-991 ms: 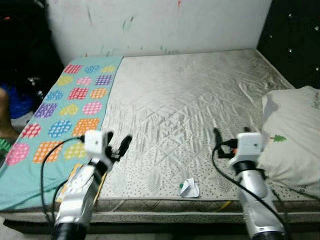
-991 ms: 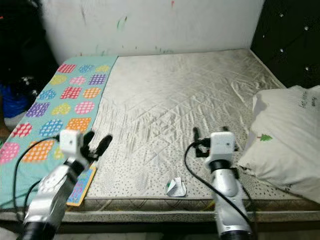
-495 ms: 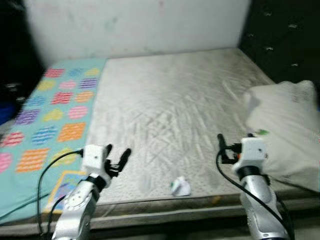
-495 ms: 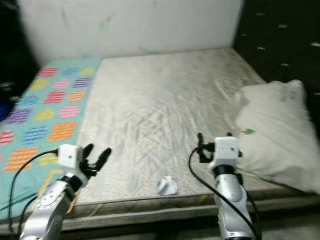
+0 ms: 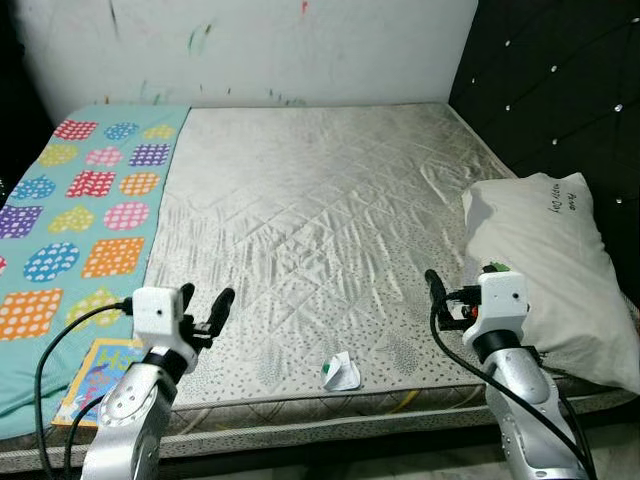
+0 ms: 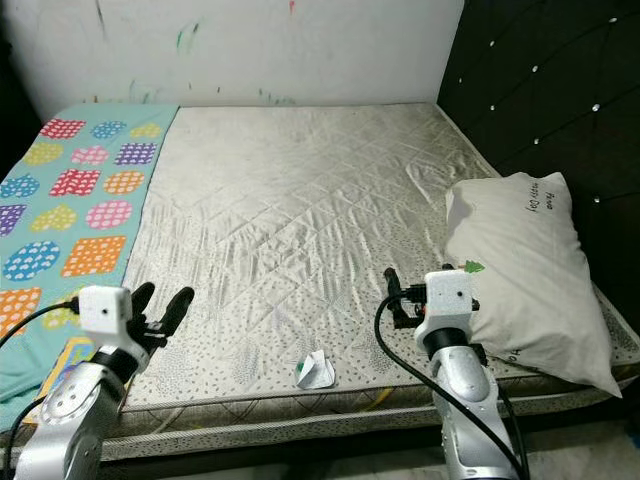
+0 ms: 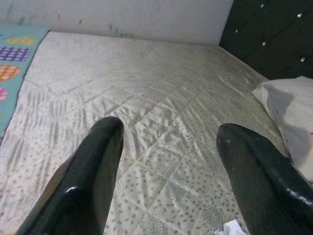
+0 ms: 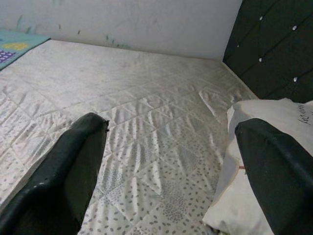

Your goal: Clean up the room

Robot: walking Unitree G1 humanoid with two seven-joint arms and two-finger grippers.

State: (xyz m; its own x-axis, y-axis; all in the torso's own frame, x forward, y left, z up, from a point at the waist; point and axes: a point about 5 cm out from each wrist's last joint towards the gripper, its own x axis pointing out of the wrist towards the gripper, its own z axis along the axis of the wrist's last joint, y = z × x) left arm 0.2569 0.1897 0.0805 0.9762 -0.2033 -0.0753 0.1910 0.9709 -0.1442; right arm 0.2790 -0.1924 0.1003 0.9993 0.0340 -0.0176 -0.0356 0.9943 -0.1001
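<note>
Nothing looks tidied yet: the crumpled paper scrap (image 5: 341, 372) lies on the mattress (image 5: 320, 210) near its front edge, between the left gripper (image 5: 205, 305) and right gripper (image 5: 447, 296), both spread wide and empty.

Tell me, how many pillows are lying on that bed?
1. The white pillow lies at the right side of the mattress, against the dark padded headboard, beside the right tool. I see no other.
</note>
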